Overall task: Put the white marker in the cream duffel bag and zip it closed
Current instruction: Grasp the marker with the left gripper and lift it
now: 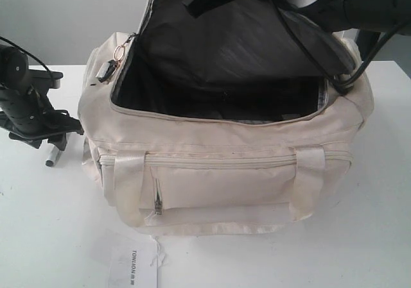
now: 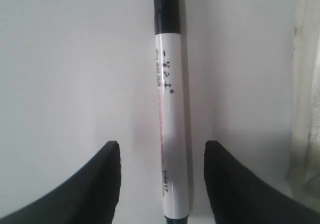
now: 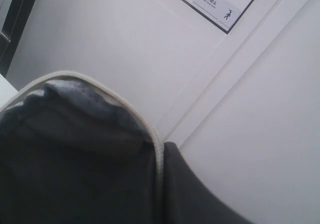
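One marker: slim white plastic marker (image 2: 172, 114), black cap, lying on white table (image 1: 38, 237) near large cream fabric duffel bag (image 1: 244, 172).
Handling: probably light, rigid, smooth, prone to rolling; grip mid-barrel.
Left fingers (image 2: 100, 184): wide, astride barrel, not touching.
Right fingers (image 3: 200, 199): clamped on bag, top open.

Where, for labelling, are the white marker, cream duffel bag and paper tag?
white marker (image 2: 172, 114), left wrist view, white barrel.
cream duffel bag (image 1: 225, 188), exterior view, front pocket.
paper tag (image 1: 133, 267), exterior view, centre.
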{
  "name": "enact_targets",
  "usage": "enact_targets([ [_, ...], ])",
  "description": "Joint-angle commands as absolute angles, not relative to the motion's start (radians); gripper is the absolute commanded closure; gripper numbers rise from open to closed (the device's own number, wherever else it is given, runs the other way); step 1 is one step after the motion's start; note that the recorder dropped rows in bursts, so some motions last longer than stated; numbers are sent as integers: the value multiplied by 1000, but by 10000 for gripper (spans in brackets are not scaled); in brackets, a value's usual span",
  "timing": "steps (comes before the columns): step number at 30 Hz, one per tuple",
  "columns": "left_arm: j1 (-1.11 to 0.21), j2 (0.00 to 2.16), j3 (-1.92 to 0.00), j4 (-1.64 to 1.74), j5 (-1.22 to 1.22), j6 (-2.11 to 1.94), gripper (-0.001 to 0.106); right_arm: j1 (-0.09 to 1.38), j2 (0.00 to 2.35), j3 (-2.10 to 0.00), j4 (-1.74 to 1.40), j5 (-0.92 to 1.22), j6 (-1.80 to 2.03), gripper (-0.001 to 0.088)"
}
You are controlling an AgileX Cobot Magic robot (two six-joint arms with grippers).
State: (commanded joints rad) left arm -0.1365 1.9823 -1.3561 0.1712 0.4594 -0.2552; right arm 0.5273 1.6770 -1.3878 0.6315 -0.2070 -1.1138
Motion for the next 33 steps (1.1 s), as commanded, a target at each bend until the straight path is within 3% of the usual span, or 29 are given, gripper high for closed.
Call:
enact_targets([
  [22, -136, 2041, -1356, 123, 351, -244, 525, 527, 1677, -1388, 632, -207, -1114, 868],
  [24, -136, 2049, -1356, 125, 354, -244, 578, 527, 1677, -1388, 632, -207, -1114, 868],
  [27, -136, 2062, -1356, 127, 358, -244, 744, 527, 1677, -1388, 632, -207, -1114, 868],
  [31, -133, 2067, -1356, 127, 369, -244, 1050, 527, 1677, -1388, 632, -207, -1114, 868],
  [33, -131, 2058, -1356, 127, 370, -247, 1053, 527, 1677, -1388, 632, -207, -1114, 868],
])
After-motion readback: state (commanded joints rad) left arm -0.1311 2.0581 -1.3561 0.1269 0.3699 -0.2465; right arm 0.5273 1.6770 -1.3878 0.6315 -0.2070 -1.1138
